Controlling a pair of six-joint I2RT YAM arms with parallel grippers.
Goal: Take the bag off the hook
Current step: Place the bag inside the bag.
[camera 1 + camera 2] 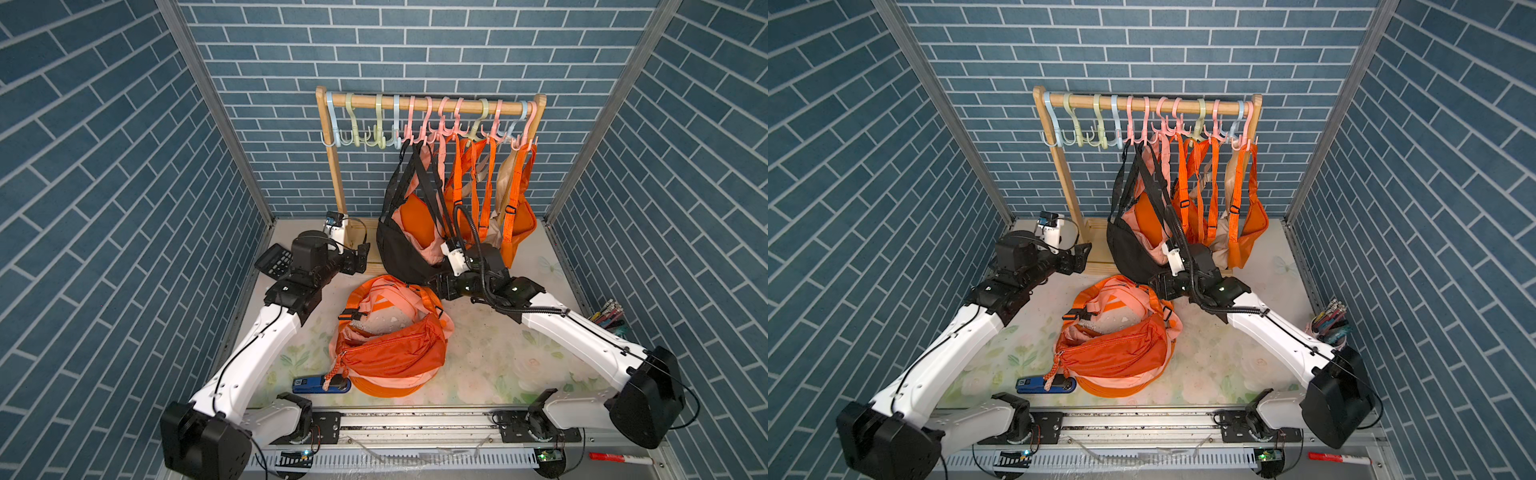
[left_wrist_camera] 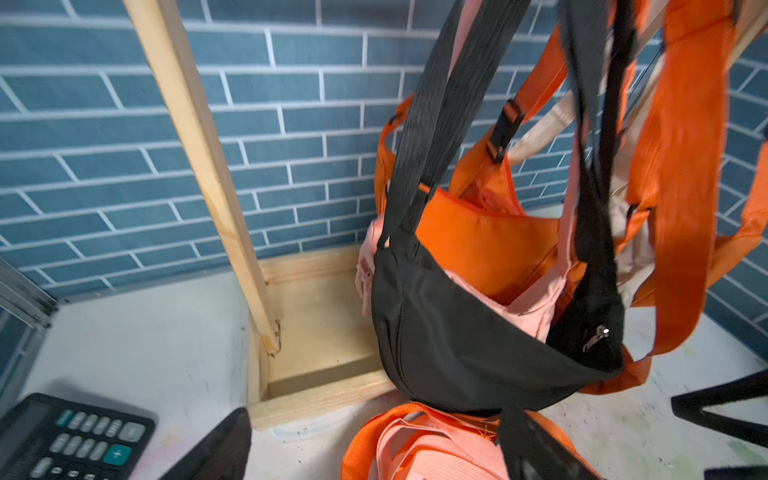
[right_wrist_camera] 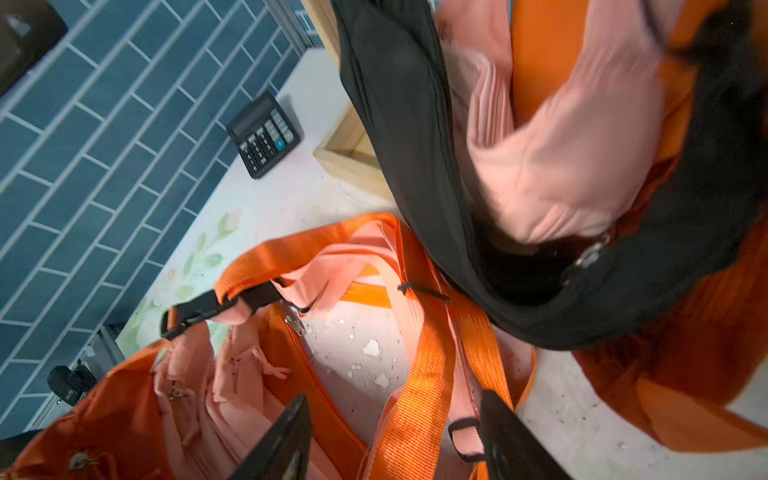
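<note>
A black bag (image 1: 397,249) hangs by its black strap from a pink hook (image 1: 417,139) on the wooden rail (image 1: 432,106). Pink, orange and beige bags hang beside it. In the left wrist view the black bag (image 2: 457,345) sags low over the rack's base. My left gripper (image 1: 360,257) is open to the left of it, holding nothing. My right gripper (image 1: 438,287) is open in front of the black bag (image 3: 399,108), just over the strap (image 3: 419,374) of an orange bag (image 1: 395,353) lying on the table. That strap runs between the fingers (image 3: 286,440), not pinched.
A calculator (image 1: 274,259) lies beside the left arm. A blue stapler (image 1: 320,384) sits at the front by the pile of bags. A cup of pens (image 1: 609,318) stands at the right edge, and a red marker (image 1: 619,458) lies off the table. Several empty hooks (image 1: 365,137) hang at the rail's left.
</note>
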